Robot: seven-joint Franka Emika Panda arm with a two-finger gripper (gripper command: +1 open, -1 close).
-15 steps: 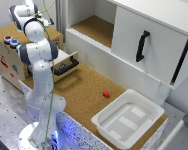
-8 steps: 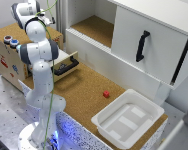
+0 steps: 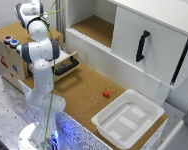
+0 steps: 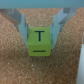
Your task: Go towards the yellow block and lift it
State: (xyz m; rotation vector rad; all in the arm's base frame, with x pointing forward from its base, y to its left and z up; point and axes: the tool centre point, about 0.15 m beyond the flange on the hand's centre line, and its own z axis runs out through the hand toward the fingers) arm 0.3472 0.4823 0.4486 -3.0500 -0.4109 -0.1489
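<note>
The yellow block [image 4: 40, 40] bears a dark letter T on its top face and is held above a brown cork surface in the wrist view. My gripper [image 4: 41, 34] has one finger against each side of the block, shut on it. In the exterior view the arm [image 3: 39, 55] reaches up to the far left over the wooden box [image 3: 6, 62]. There the arm's own links hide both the block and the fingers.
A small red block [image 3: 106, 93] lies on the cork table near a white tray [image 3: 109, 127]. A white cabinet with a black handle [image 3: 140, 46] stands behind. An open drawer [image 3: 66, 65] sticks out beside the arm. Small cups [image 3: 10, 41] sit on the wooden box.
</note>
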